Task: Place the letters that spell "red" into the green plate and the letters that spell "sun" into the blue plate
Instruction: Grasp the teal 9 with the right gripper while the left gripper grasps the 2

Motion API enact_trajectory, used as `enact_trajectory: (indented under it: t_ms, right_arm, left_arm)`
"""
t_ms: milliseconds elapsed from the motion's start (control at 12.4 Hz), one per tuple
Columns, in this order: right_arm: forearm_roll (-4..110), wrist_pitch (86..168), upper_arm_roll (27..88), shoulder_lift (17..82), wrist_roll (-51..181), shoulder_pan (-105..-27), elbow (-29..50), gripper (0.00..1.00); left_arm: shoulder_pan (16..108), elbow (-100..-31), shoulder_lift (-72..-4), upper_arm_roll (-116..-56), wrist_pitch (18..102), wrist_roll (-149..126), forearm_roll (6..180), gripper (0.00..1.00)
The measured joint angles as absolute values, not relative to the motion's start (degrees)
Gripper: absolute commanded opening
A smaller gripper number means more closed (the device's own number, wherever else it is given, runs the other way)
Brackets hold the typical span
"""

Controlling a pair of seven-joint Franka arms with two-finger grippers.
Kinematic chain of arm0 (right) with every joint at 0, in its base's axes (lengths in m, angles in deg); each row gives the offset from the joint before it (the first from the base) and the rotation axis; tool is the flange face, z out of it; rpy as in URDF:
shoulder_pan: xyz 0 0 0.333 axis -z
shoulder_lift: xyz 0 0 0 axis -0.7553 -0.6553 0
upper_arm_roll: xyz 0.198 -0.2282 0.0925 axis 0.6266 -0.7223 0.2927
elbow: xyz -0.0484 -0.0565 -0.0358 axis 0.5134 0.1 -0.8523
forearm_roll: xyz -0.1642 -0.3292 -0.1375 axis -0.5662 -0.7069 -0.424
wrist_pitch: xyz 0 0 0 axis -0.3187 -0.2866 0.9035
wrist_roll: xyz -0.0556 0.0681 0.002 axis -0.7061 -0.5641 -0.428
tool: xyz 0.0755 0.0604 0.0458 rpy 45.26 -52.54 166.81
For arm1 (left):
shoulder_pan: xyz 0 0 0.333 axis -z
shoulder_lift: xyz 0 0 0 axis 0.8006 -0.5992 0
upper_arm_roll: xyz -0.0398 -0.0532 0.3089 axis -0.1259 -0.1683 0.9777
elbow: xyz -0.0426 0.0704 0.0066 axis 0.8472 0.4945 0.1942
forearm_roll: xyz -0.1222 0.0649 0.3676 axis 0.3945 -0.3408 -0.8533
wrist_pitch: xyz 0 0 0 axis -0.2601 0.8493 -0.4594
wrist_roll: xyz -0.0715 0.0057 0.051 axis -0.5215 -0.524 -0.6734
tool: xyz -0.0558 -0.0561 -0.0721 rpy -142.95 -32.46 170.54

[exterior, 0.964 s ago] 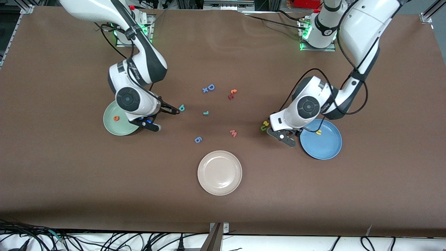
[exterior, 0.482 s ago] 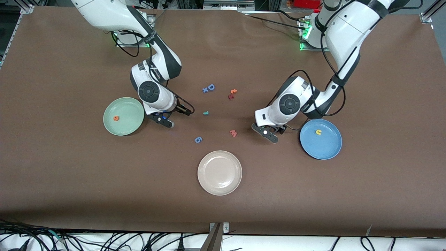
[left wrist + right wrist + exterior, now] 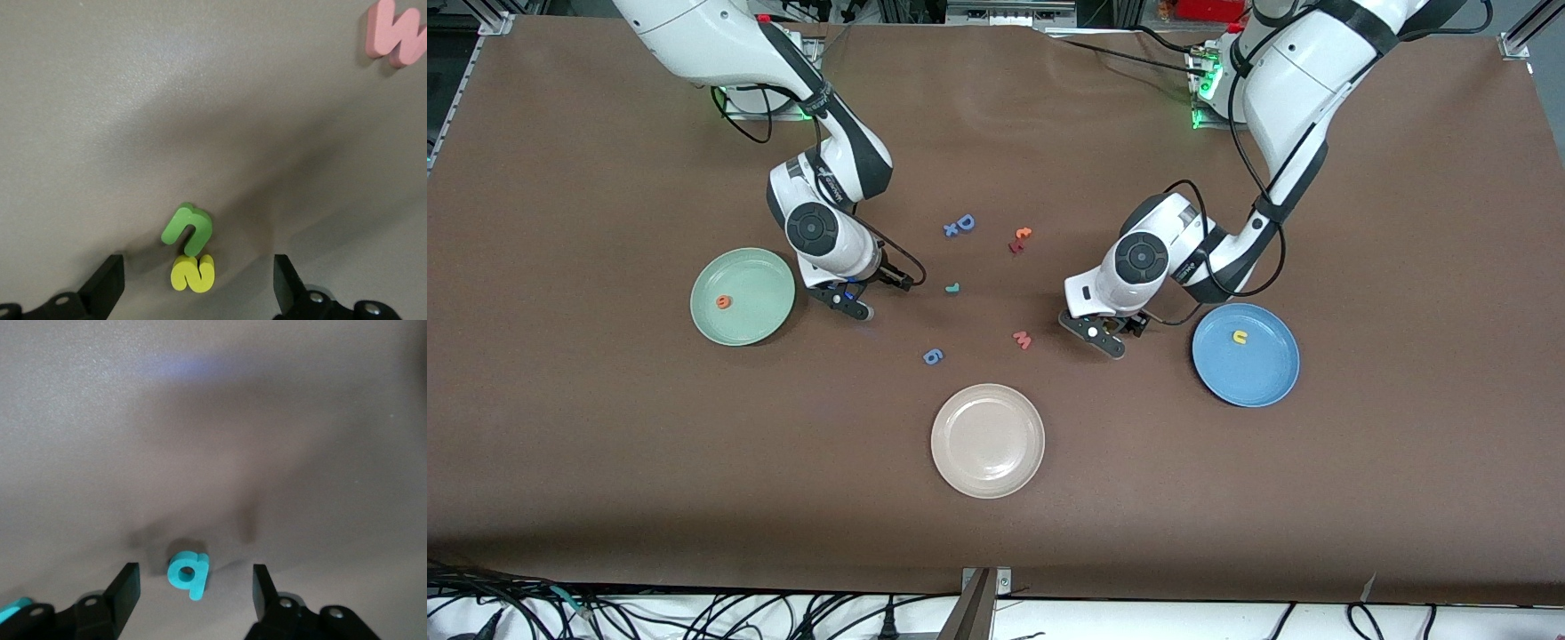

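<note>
My right gripper (image 3: 852, 302) is low over the table beside the green plate (image 3: 765, 267), open. The teal "d" (image 3: 189, 573) lies flat between its fingers (image 3: 123, 593), touching neither. An orange "e" (image 3: 723, 302) lies in the green plate and the teal "r" (image 3: 952, 288) lies toward the table's middle. My left gripper (image 3: 1103, 336) is low beside the blue plate (image 3: 1254, 378), open, straddling the yellow "s" (image 3: 193, 273), with the green "n" (image 3: 188, 230) against it. A yellow "u" (image 3: 1239, 336) lies in the blue plate. The front view hides the "d", "s" and "n".
A pink "w" (image 3: 1022, 339) lies close to the left gripper. A blue "6" (image 3: 932, 356) and a beige plate (image 3: 987, 480) are nearer the camera. A blue "D" (image 3: 964, 222) and orange-red letters (image 3: 1021, 238) lie farther back.
Both grippers have left their plates and moved toward the table's middle. The right one came down around the teal "d", the left one around the "s" and "n".
</note>
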State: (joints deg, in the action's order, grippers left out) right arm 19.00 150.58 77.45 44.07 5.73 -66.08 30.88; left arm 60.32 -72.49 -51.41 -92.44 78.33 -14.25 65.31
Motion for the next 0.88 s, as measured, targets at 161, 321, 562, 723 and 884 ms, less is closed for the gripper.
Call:
enact_trajectory:
  t_ms: [161, 321, 562, 723, 884]
  right_arm:
    - [19.0, 152.3, 77.5, 43.4, 5.7, -66.1, 31.4, 0.65]
    - [19.0, 153.5, 77.5, 43.0, 5.7, -66.1, 31.6, 0.53]
    - [19.0, 153.6, 77.5, 43.3, 5.7, -66.1, 31.6, 0.32]
    - [19.0, 153.8, 77.6, 43.5, 5.7, -66.1, 31.6, 0.23]
    - [19.0, 153.8, 77.6, 43.6, 5.6, -66.1, 31.6, 0.2]
  left_arm:
    - [60.4, -72.4, -51.4, -92.4, 78.3, -14.4, 65.1, 0.19]
    - [60.5, -72.3, -51.2, -92.7, 78.3, -15.3, 65.1, 0.0]
    - [60.9, -72.3, -50.8, -92.6, 78.1, -16.3, 65.1, 0.0]
    - [60.9, -72.1, -50.7, -92.4, 77.4, -16.4, 65.1, 0.0]
    - [60.6, -70.7, -49.8, -92.3, 73.5, -16.4, 65.1, 0.0]
